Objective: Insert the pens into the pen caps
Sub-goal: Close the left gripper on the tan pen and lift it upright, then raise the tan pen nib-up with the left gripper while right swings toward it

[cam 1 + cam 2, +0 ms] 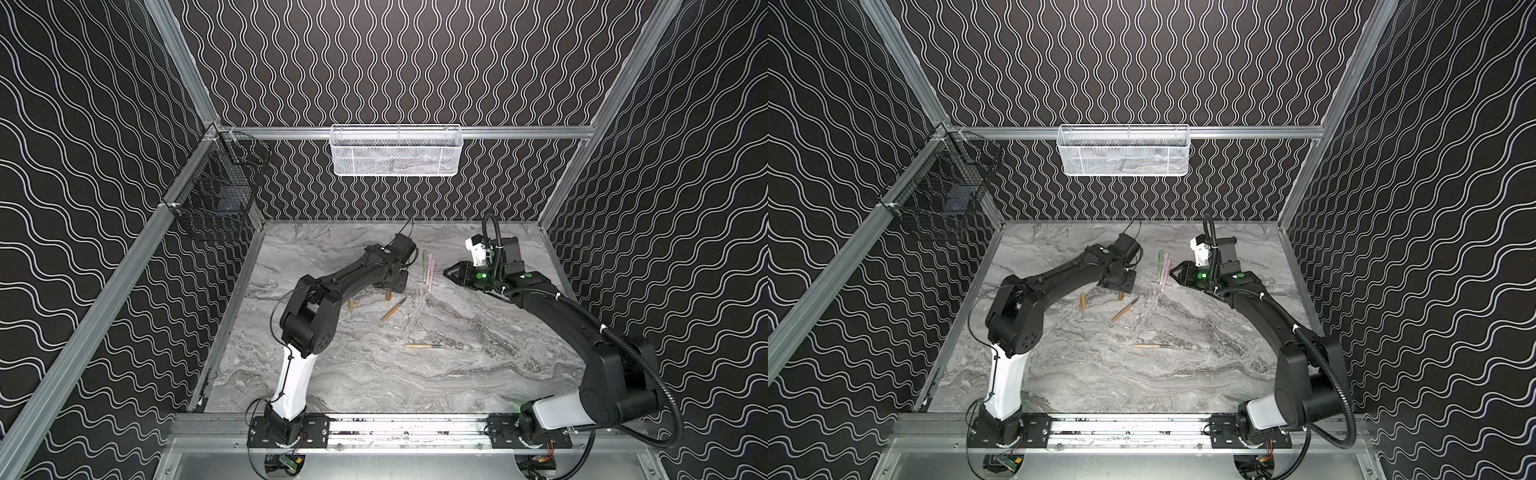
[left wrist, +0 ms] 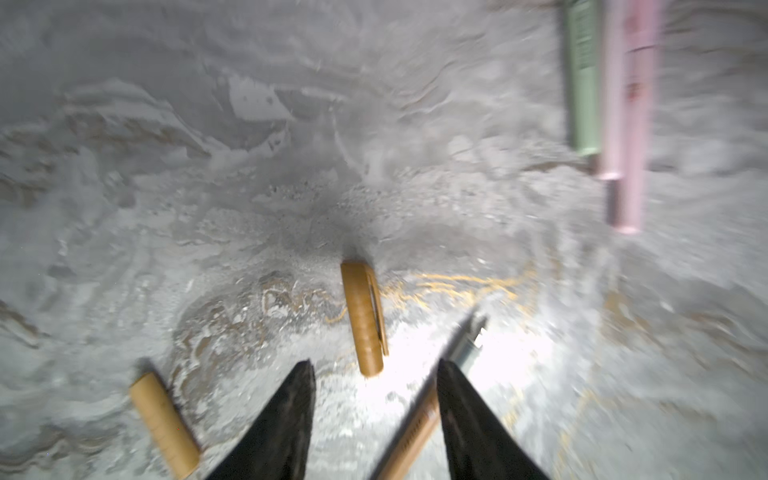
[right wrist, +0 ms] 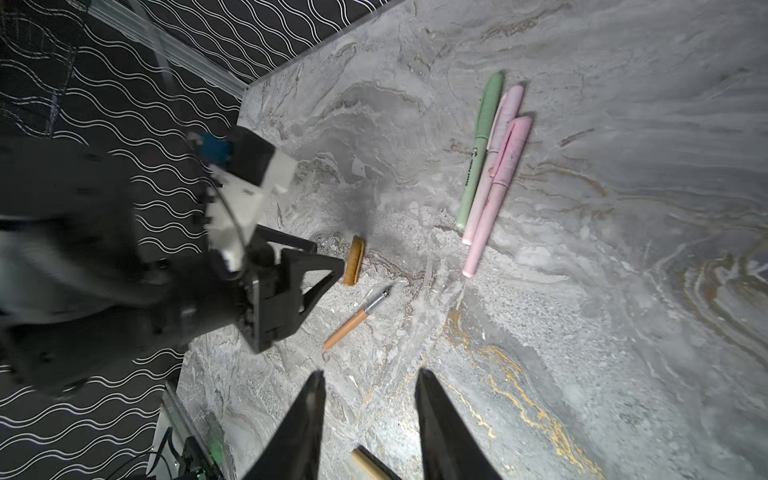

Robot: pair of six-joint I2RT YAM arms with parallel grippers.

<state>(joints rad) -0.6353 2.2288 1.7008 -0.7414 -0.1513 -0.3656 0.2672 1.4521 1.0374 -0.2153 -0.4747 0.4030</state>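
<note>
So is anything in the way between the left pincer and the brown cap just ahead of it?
Nothing visible. In the left wrist view the open left pincer has the brown cap on bare table just past its tips. A brown pen lies alongside one finger, not across the path.

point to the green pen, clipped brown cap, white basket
green pen [image 3: 478, 152]: right wrist view, mid barrel
clipped brown cap [image 2: 362, 318]: left wrist view, middle
white basket [image 1: 395, 160]: a top view, front mesh wall
</note>
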